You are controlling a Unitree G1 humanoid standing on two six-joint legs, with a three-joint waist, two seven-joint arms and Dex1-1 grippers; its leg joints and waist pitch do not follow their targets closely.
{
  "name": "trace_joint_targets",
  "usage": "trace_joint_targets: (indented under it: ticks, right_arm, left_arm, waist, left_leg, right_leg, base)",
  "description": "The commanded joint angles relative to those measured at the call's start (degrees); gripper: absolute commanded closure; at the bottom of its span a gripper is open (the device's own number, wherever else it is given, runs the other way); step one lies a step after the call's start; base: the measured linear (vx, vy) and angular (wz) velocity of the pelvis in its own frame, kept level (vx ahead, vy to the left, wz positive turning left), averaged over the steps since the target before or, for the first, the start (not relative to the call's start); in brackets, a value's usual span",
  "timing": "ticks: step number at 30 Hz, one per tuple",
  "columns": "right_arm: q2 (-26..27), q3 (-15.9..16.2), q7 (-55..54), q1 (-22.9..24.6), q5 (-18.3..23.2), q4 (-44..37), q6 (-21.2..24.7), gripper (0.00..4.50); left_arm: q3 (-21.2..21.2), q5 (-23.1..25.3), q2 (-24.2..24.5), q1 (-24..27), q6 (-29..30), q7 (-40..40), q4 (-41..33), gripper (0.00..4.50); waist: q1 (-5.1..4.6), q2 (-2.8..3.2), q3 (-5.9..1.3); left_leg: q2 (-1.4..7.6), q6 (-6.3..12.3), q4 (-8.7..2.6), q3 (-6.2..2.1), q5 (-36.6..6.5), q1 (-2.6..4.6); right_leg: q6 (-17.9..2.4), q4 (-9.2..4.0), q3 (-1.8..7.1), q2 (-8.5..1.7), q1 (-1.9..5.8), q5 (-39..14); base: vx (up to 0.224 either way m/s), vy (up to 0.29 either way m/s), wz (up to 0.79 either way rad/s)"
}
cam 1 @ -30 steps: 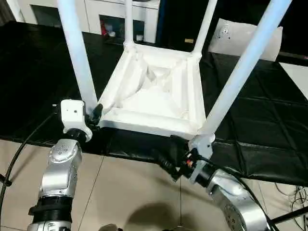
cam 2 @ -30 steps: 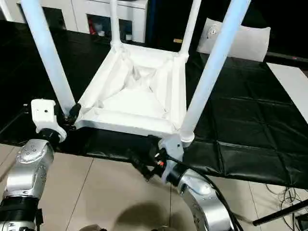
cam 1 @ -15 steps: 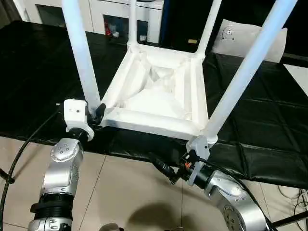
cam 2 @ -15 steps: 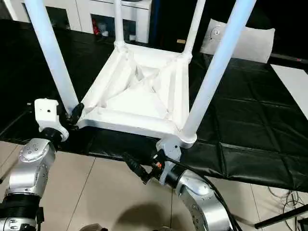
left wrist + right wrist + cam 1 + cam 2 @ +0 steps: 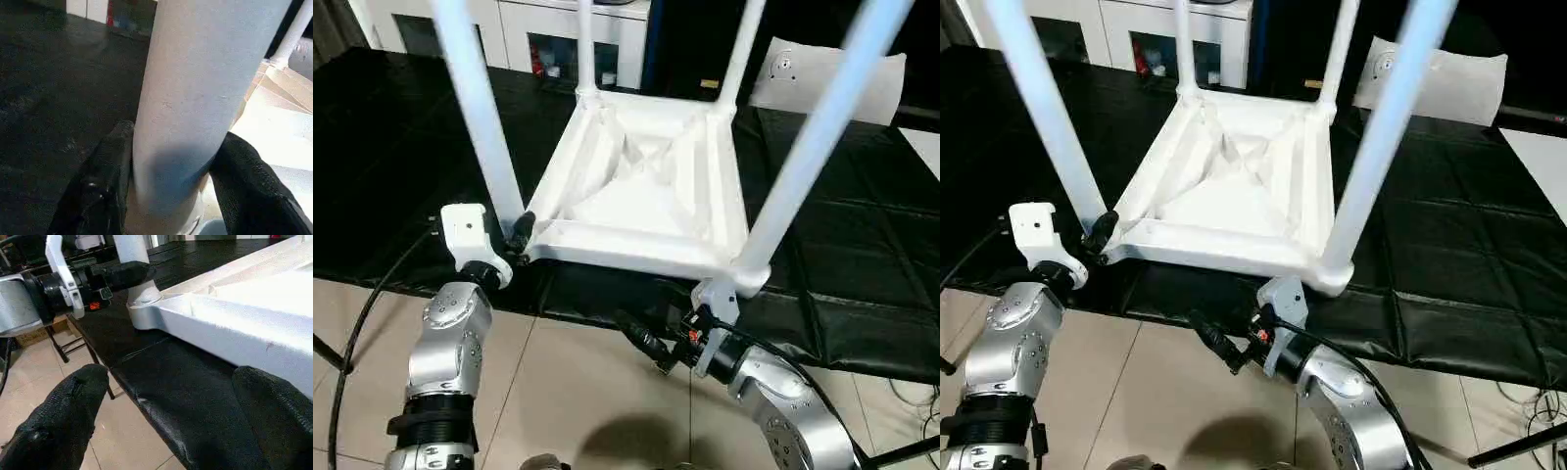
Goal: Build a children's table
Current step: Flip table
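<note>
inverted children's table (image 5: 641, 196) resting tabletop-down on the black table (image 5: 842, 255), its near edge close to that table's front rim, all four legs standing up from the corner sockets. my left pincer (image 5: 171, 196) is clamped around the near-left leg (image 5: 480, 117) just above its socket, one black finger (image 5: 105, 176) on each side of the white shaft. my right pincer (image 5: 166, 421) stands wide apart and holds nothing, at the front rim of the black table near the near-right corner socket (image 5: 751, 277), with the near-right leg (image 5: 818, 127) rising above it. i judge the step in hand to be turning the whole inverted table by its near-left leg. to do it well, i should keep the grip low on the shaft, close to the socket, turn the table flat on its top, and avoid tilting the leg, since the tabletop sits near the edge and could slide or tip toward the floor (image 5: 578, 372). the free right pincer would do best bracing the near rim of the tabletop.
</note>
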Motion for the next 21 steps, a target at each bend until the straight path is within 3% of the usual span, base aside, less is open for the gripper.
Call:
trace_joint_targets:
  ticks: [1, 5, 8, 12, 21]
  right_arm:
    - [-0.1, -0.5, -0.7, -0.5, -0.1, 0.3, 0.6, 0.00]
    - [0.6, -1.5, -2.6, -0.9, -0.4, 1.1, 0.9, 0.00]
    - [3.6, -5.2, -6.6, -2.1, 1.4, 3.0, 1.0, 0.00]
    - [6.6, -8.7, -10.7, -4.6, 3.6, 5.0, 0.6, 0.00]
    - [13.2, -14.4, -15.0, -13.0, 8.4, 11.8, -0.6, 0.00]
  left_arm:
    - [1.6, -9.1, -3.8, -0.6, 4.2, -0.5, -1.5, 2.44]
    - [2.9, -13.0, -6.1, -0.1, 8.3, 0.8, -3.7, 2.44]
    - [1.3, -12.4, -7.3, 1.2, 10.7, 0.9, -5.8, 2.44]
    - [0.9, -12.8, -8.9, 1.8, 12.9, 1.2, -7.0, 2.44]
    - [-0.5, -14.1, -11.2, 2.9, 16.8, 2.5, -9.8, 2.44]
  waist:
    - [0.06, 0.38, -3.15]
    - [0.10, 0.39, -3.11]
    - [0.06, 0.34, -3.06]
    - [-0.06, 0.40, -3.23]
    - [-0.09, 0.46, -3.35]
  left_leg:
    - [5.74, 1.62, -5.37, -1.96, -9.2, 0.21]
    - [5.70, 1.28, -5.36, -1.90, -10.1, 0.22]
    - [5.65, 1.06, -5.47, -1.87, -10.5, 0.22]
    - [5.67, 1.38, -5.51, -1.92, -8.2, 0.16]
    - [5.62, 1.38, -5.43, -1.70, -7.1, 0.27]
  right_leg:
    - [-12.0, -4.11, 4.54, -6.21, 2.65, -8.9]
    - [-11.6, -4.36, 4.51, -6.10, 2.44, -11.1]
    - [-11.3, -4.57, 4.55, -6.10, 2.28, -12.3]
    - [-10.9, -4.22, 4.47, -6.00, 2.46, -9.3]
    - [-11.0, -4.09, 4.44, -5.88, 2.52, -8.0]
  base:
    - [0.000, 0.000, 0.00]
    - [0.000, 0.000, 0.00]
    - [0.000, 0.000, 0.00]
    - [0.000, 0.000, 0.00]
    - [0.000, 0.000, 0.00]
